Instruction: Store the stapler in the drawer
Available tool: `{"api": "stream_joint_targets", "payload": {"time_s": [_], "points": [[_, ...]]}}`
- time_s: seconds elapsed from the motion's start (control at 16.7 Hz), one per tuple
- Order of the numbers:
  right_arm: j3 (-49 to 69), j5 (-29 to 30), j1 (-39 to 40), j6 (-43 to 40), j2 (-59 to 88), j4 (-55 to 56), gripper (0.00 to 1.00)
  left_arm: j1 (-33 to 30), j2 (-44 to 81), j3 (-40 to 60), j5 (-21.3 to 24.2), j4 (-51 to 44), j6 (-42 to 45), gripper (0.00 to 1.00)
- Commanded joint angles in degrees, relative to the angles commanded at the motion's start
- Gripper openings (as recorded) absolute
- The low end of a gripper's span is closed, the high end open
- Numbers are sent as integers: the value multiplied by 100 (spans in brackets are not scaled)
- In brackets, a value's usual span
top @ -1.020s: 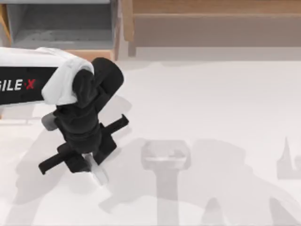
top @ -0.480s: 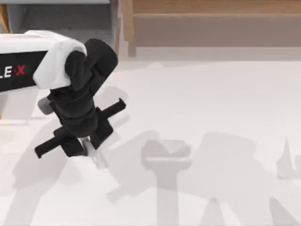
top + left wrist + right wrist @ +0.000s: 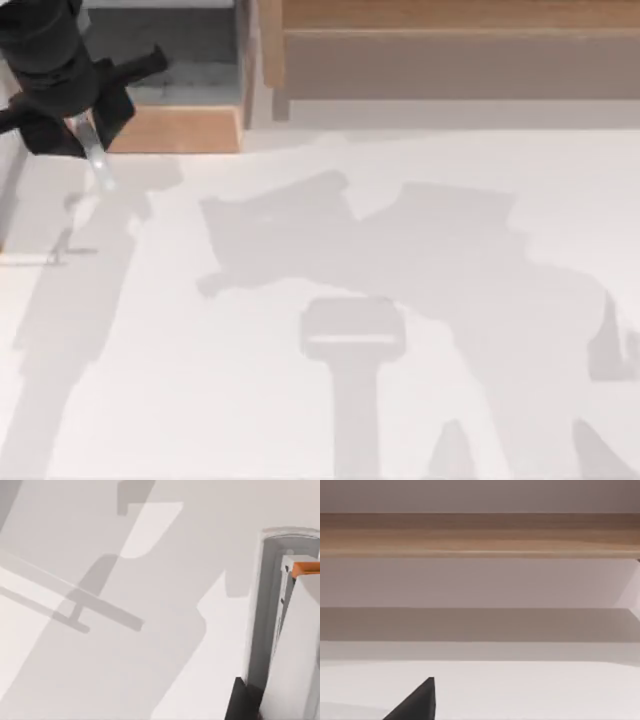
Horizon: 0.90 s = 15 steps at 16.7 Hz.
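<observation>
Your left gripper [image 3: 88, 135] is hanging at the far left corner of the table, over the light tan wooden front panel of the boxy grey-lined drawer [image 3: 170, 128]. Its fingers are closing on the slim, pale silver stapler [image 3: 97, 158], which is pointing down and toward you, its low end sticking out over the white tabletop [image 3: 400, 220] just in front of the panel. In the left wrist view the stapler [image 3: 280, 630] is showing as a long whitish bar held close to the camera.

You are carrying, not yet dropping. Bring the whole bar over the grey inside, clear of the panel's rim, and lower it before spreading the fingers; released here, it would likely land outside.

The right arm is sitting parked; I cannot tell its grip. A long brown wooden unit [image 3: 450, 45] is running along the far edge, and soft arm shadows are lying across the bare white surface.
</observation>
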Motion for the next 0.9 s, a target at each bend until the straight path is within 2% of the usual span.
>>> {"api": "stream_joint_targets", "payload": {"time_s": [0.3, 0.54, 0.72, 0.9], "points": [[0, 0, 0, 0, 0, 0, 100, 1423, 939, 2165, -117, -738, 2054, 0], [0, 0, 0, 0, 0, 0, 100, 2360, 1996, 3587, -33, -1317, 3562, 0], [0, 0, 0, 0, 0, 0, 100, 2773, 2862, 4326, 131, -1741, 4534, 0], [0, 0, 0, 0, 0, 0, 100, 2924, 3523, 4775, 312, -2131, 5285, 0]]}}
